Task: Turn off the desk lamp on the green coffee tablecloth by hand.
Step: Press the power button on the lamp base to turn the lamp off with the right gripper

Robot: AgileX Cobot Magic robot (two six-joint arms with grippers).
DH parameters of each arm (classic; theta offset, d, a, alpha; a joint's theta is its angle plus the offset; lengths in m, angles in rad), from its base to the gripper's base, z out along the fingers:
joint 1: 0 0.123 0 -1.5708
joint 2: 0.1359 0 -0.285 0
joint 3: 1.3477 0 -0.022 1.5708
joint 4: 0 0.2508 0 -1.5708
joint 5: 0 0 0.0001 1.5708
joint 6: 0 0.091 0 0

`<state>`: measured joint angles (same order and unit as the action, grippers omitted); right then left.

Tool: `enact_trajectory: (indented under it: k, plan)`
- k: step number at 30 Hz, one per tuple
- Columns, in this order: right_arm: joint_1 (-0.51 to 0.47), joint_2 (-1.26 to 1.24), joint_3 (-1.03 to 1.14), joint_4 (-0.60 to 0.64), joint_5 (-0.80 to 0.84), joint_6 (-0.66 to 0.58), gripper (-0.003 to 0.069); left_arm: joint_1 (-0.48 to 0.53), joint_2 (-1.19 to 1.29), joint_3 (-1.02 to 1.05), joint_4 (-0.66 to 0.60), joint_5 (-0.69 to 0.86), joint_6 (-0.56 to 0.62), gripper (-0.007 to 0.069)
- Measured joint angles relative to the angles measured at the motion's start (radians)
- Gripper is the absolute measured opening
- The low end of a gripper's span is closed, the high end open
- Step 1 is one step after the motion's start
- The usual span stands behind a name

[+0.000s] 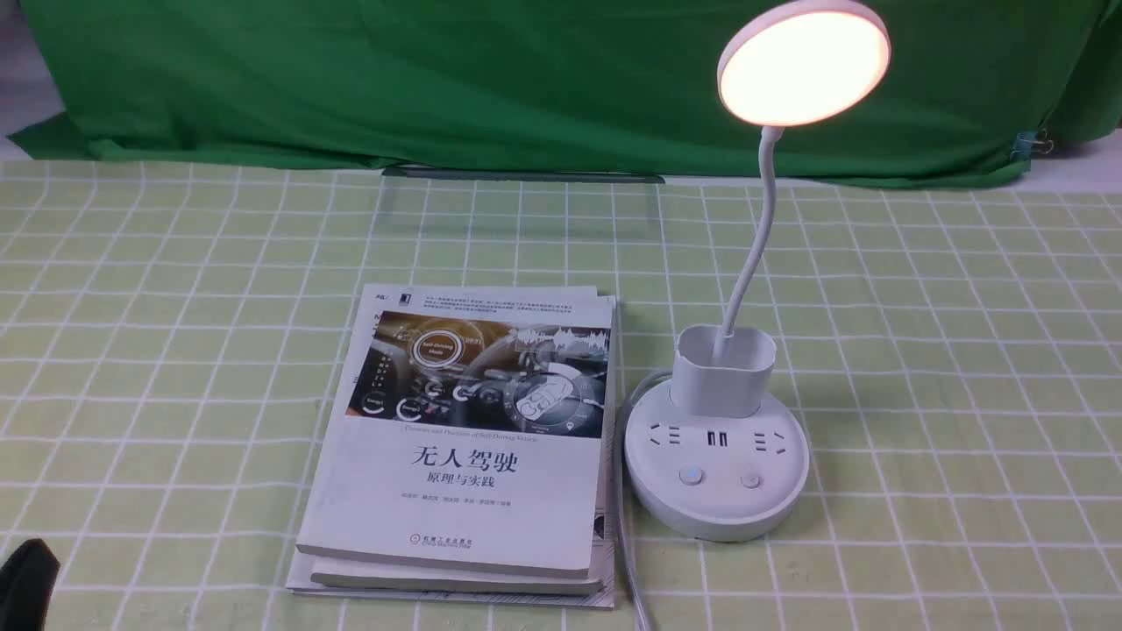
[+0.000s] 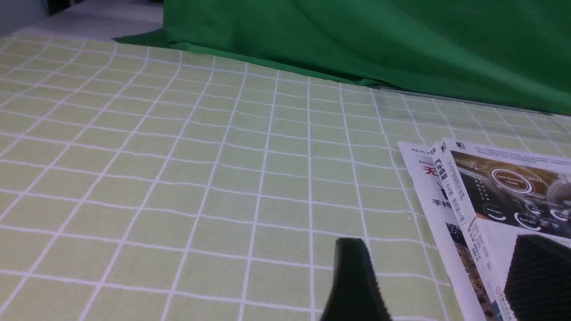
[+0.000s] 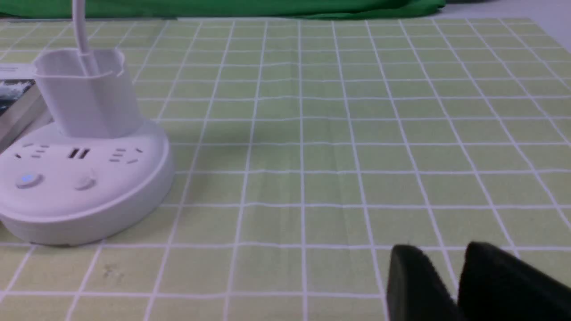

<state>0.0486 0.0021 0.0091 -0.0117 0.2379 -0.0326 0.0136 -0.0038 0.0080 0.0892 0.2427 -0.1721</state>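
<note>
The white desk lamp stands on the green coffee tablecloth [image 1: 920, 350], right of centre. Its round disc head [image 1: 802, 63] glows warm. The base [image 1: 717, 478] carries sockets, a cup holder [image 1: 723, 368] and two buttons; the left button [image 1: 691, 476] shows a bluish light, the right button [image 1: 750, 480] is plain. The base also shows in the right wrist view [image 3: 80, 187]. My right gripper [image 3: 446, 254] is part open and empty, low over the cloth, off to the base's right. My left gripper [image 2: 441, 249] is open and empty beside the books; only a black bit [image 1: 26, 583] shows in front.
A stack of books [image 1: 465, 447] lies just left of the lamp base, also in the left wrist view [image 2: 490, 209]. The lamp's white cable [image 1: 624, 526] runs between books and base toward the front edge. A dark green backdrop cloth [image 1: 438, 79] hangs behind.
</note>
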Motion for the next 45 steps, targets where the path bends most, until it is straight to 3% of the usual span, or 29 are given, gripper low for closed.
enact_trajectory:
  k: [34,37,43,45]
  plan:
    - [0.000,0.000,0.000,0.000,-0.015,0.001,0.0242,0.000,0.000,0.000,0.000,0.000,0.000,0.0410]
    - [0.000,0.000,0.000,0.043,-0.048,0.058,0.0242,0.000,0.000,0.000,0.000,0.000,0.000,0.0410]
    - [0.000,0.000,0.000,0.153,-0.238,0.412,0.0242,0.000,0.000,0.000,0.000,0.000,0.000,0.0410]
    - [0.000,0.000,0.000,0.157,-0.262,0.461,0.0242,0.000,0.000,0.000,0.000,0.000,0.000,0.0410]
